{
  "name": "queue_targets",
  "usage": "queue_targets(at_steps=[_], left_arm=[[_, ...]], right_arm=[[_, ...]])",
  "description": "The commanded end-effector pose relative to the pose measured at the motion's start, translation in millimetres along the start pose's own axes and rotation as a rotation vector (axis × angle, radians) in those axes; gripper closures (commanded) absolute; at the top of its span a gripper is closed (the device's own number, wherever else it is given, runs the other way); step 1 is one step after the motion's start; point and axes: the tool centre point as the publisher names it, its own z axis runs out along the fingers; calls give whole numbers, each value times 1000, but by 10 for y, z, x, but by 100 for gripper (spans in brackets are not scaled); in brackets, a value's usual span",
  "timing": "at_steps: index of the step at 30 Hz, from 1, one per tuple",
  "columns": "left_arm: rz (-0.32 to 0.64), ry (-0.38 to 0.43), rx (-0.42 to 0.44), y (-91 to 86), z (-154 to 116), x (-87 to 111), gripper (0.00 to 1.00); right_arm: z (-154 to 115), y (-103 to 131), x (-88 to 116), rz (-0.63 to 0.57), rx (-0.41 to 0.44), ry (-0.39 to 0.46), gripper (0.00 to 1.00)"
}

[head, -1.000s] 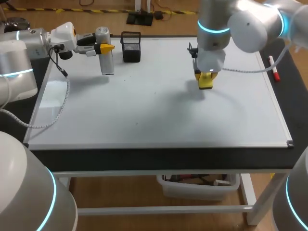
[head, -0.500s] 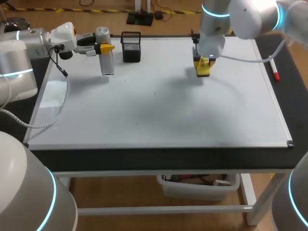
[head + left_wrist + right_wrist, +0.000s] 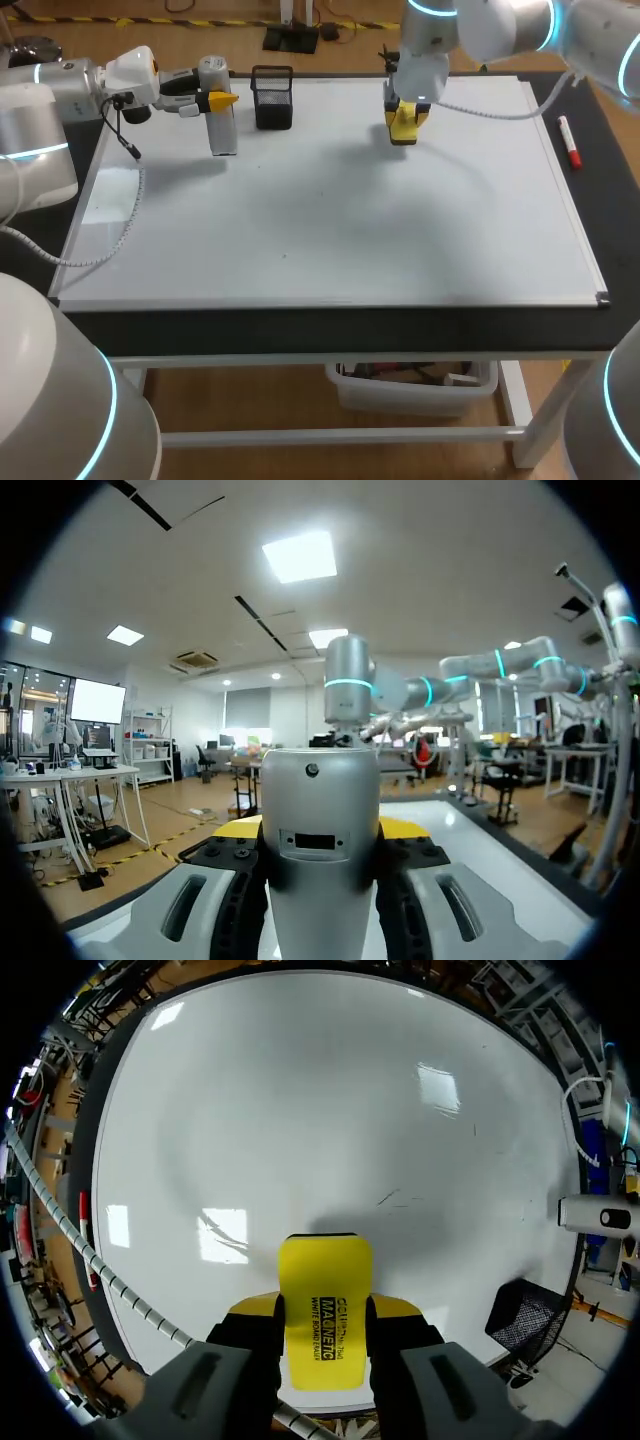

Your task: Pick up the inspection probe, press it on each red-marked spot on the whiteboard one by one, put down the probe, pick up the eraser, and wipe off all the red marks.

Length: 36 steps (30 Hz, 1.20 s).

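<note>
gripping the inspection probe from two sides, the left gripper sits at the far left of the whiteboard, its arm coming in from the left edge of the scene. the probe is a silver-white cylinder held upright, its lower end close over the board's far left part; whether that end touches the surface cannot be told. in the left wrist view the probe fills the space between the two yellow fingertips, which press against it on either side. just to the right of the probe, near the far edge of the board, stands a black mesh pen holder, apart from both grippers. the right arm reaches in from the far right corner, and the right gripper hangs over the far middle of the board, to the right of the pen holder, clamped on the yellow eraser. in the right wrist view the eraser stands between the yellow-tipped fingers, both touching its sides, with its end pointing down at the whiteboard and a dark shadow lying on the white surface just ahead of it; contact with the board is not clear. the pen holder shows off to one side of this gripper. a few faint dark specks dot the middle of the board. a red marker lies on the black table just beyond the board's right edge, well apart from the eraser.
</note>
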Motion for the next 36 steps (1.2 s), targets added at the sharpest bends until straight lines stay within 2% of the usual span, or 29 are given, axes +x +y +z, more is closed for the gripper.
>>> queue_targets(at_steps=[1,15,36], left_arm=[[2,3,3,2,-1,-5,100],[2,3,3,2,-1,-5,100],[2,3,3,2,-1,-5,100]], right_arm=[[68,-130,-59,-2,-52,5,100],[149,-150,-239,-1,-69,13,100],[274,-121,-262,32,-94,62,100]])
